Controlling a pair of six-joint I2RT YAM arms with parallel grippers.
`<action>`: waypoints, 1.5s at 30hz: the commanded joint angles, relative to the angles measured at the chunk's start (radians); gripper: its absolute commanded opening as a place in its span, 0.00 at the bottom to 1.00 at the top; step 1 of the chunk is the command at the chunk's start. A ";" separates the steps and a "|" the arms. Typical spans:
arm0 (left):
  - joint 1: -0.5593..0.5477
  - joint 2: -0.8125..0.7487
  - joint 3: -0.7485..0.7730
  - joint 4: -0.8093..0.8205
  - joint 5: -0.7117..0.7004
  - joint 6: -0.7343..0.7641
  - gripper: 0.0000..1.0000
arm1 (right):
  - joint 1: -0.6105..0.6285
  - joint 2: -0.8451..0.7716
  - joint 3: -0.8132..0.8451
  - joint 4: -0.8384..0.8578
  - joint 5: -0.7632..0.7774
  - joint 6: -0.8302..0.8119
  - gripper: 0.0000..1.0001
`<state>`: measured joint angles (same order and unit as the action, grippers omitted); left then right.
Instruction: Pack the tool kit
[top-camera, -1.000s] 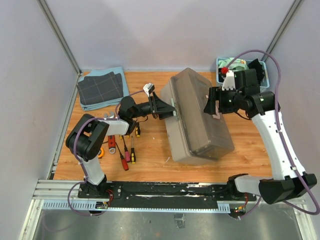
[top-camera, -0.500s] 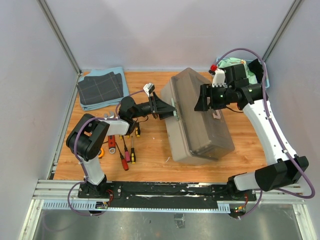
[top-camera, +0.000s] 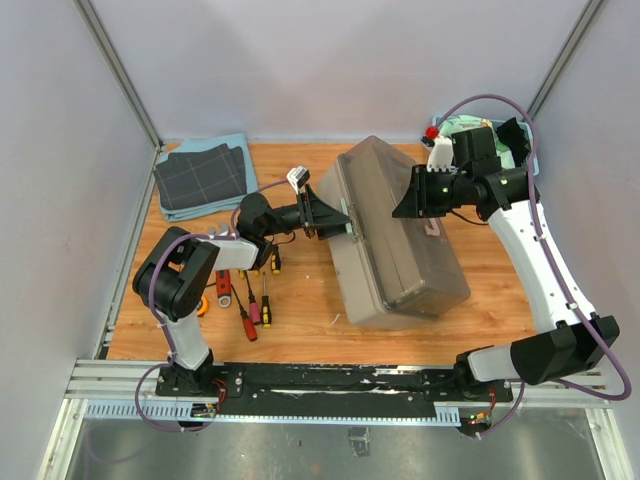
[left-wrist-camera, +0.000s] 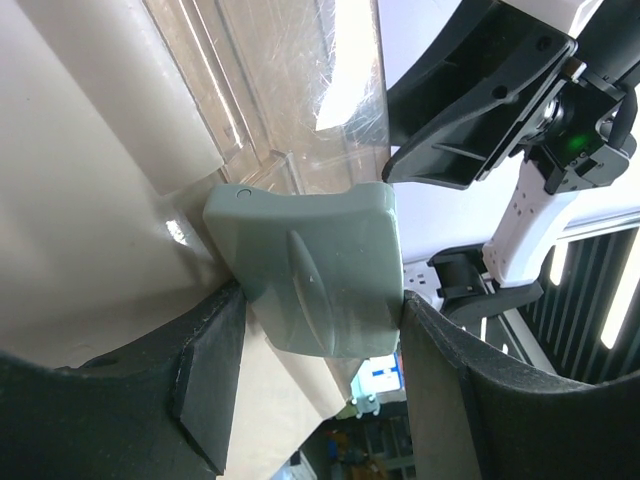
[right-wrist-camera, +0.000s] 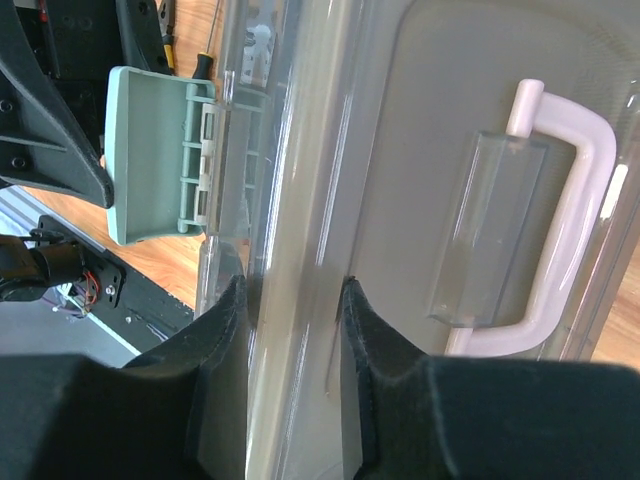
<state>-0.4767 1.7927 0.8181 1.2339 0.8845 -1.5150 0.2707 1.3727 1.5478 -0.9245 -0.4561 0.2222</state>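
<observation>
One smooth grey-green latch (left-wrist-camera: 310, 265) juts from the scratched translucent lid (left-wrist-camera: 290, 80).

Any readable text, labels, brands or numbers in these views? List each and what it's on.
None readable.
A blue-and-white sticker in the background below the latch, left wrist view: too blurred to read.
No markings visible on the toolbox, its lid or its handle.
</observation>
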 joint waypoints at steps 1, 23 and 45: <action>0.004 0.015 0.020 0.091 -0.002 0.093 0.00 | 0.006 0.002 0.027 -0.075 0.029 -0.076 0.01; 0.038 0.010 0.013 0.024 0.063 0.174 0.00 | -0.313 -0.077 0.085 -0.138 0.064 -0.146 0.01; 0.044 0.010 0.031 -0.040 0.085 0.234 0.00 | -0.324 -0.108 0.281 -0.162 0.152 -0.132 0.41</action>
<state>-0.4351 1.8004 0.8333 1.1904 0.9630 -1.3167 -0.0841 1.2594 1.7332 -1.0573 -0.3134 0.0738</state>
